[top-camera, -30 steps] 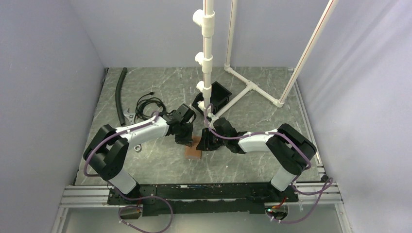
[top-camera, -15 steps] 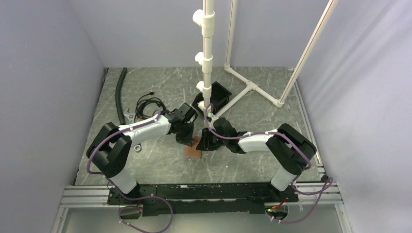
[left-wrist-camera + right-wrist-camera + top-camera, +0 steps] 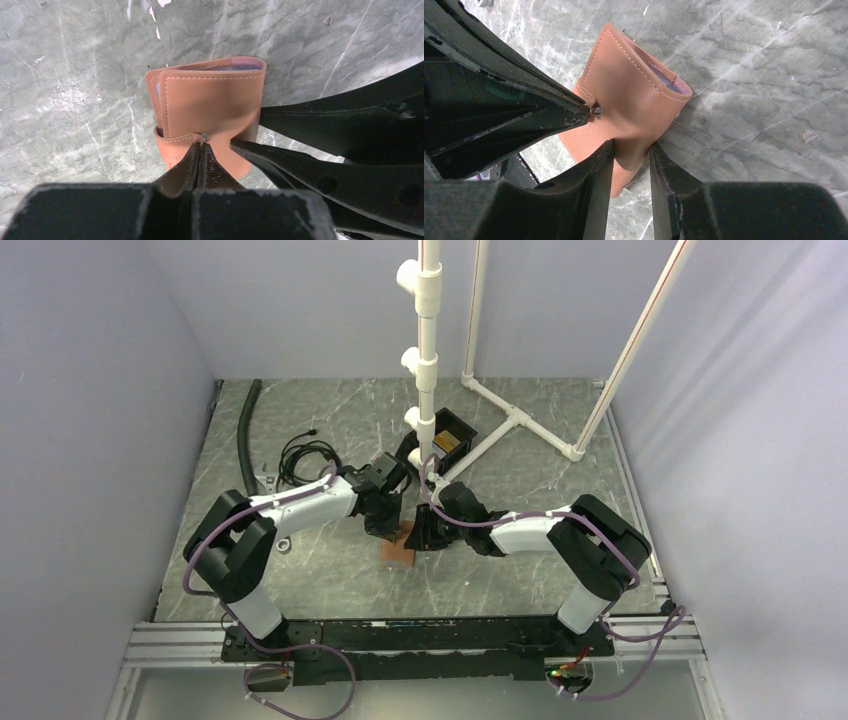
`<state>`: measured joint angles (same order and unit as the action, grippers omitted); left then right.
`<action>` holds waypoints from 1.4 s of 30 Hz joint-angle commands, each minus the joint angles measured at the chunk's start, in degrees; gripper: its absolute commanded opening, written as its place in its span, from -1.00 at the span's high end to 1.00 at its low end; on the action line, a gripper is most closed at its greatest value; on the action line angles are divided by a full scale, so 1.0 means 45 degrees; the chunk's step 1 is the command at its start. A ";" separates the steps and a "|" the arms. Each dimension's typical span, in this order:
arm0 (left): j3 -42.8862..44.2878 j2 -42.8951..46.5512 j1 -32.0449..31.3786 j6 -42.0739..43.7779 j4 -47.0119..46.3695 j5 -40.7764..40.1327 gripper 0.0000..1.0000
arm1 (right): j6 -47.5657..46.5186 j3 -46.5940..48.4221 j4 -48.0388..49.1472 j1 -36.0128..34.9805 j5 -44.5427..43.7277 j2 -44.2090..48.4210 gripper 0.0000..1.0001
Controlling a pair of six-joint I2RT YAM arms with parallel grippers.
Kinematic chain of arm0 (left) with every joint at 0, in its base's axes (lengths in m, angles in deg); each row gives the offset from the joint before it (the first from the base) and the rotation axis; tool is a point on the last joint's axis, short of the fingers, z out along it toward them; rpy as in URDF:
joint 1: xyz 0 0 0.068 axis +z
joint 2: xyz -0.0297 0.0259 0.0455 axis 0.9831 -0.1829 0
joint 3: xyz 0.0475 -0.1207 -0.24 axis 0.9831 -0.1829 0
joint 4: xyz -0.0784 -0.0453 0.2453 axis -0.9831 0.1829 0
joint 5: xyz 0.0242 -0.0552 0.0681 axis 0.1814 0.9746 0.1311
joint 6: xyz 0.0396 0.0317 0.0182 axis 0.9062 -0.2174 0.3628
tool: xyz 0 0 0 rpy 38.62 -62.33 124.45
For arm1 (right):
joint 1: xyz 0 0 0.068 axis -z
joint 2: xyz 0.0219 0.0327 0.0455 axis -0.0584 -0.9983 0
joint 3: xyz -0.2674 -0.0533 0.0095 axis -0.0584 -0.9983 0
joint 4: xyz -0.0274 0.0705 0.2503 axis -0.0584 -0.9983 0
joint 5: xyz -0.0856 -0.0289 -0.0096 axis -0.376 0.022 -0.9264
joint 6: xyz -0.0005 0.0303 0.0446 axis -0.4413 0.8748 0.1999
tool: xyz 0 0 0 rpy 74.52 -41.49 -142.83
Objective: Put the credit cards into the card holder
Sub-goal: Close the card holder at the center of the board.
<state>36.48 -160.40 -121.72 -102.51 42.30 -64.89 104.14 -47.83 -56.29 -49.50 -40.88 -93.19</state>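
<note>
The folded tan leather card holder (image 3: 210, 100) lies on the grey marbled table (image 3: 75, 75). The left gripper (image 3: 200, 150) has its fingertips pressed together, touching the metal stud (image 3: 204, 135) at the end of the snap tab (image 3: 175, 139). From the right, the right gripper (image 3: 246, 129) pinches the holder's edge between its black fingers (image 3: 300, 170).

Robotics lab test cell. White-and-black jointed left robot arm (image 3: 300, 503) and matching right arm (image 3: 530, 530) bolted to silver aluminium extrusion rail (image 3: 180, 645) at near edge of grey marble-patterned tabletop (image 3: 330, 585). Plain lavender-grey partition walls (image 3: 90, 440) box in bench. White PVC pipe frame (image 3: 427, 340) rises at back. Purple cables (image 3: 480, 524) loop along arms; black corrugated hose (image 3: 245, 440) and coiled black cable (image 3: 305, 455) lie at left.
</note>
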 commanded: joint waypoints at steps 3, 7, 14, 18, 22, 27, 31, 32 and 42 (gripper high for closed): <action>-0.0171 -0.1260 -0.0640 -0.0692 -0.1429 0.0037 1.00 | -0.0227 0.0186 0.0266 -0.0154 0.0188 -0.0483 0.37; -0.0537 -0.1241 -0.0684 -0.1111 -0.1892 -0.0016 1.00 | -0.0174 0.0139 0.0325 -0.0154 0.0231 -0.0515 0.37; -0.1276 0.0243 -0.0648 -0.1860 -0.2043 -0.1094 1.00 | 0.0947 -0.0704 0.1551 0.0253 0.0656 -0.0231 0.17; -0.1320 0.0361 -0.0586 -0.1954 -0.2102 -0.1001 1.00 | 0.2039 -0.1081 0.2806 0.0426 0.1058 -0.0578 0.03; -0.1449 0.0447 -0.0522 -0.2095 -0.2274 -0.0926 1.00 | 0.2931 -0.1260 0.3779 0.0567 0.1310 -0.0954 0.05; -0.1722 0.1124 -0.0383 -0.2242 -0.2603 -0.0926 1.00 | 0.2665 -0.1117 0.3586 0.0549 0.1243 -0.1169 0.46; -0.1591 0.1479 -0.0274 -0.2230 -0.2471 -0.0926 1.00 | 0.2369 -0.1019 0.3210 0.0549 0.1163 -0.1144 0.51; -0.1528 0.1518 -0.0252 -0.2186 -0.2430 -0.0941 1.00 | 0.2312 -0.0978 0.3149 0.0534 0.1151 -0.1136 0.51; -0.1441 0.1800 -0.0226 -0.2331 -0.2128 -0.1466 1.00 | 0.2098 -0.0865 0.2857 0.0451 0.1082 -0.1166 0.51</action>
<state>29.42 -154.39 -122.79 -111.56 34.95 -69.77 115.55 -52.62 -42.22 -46.09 -35.20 -97.02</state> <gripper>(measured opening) 0.007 0.257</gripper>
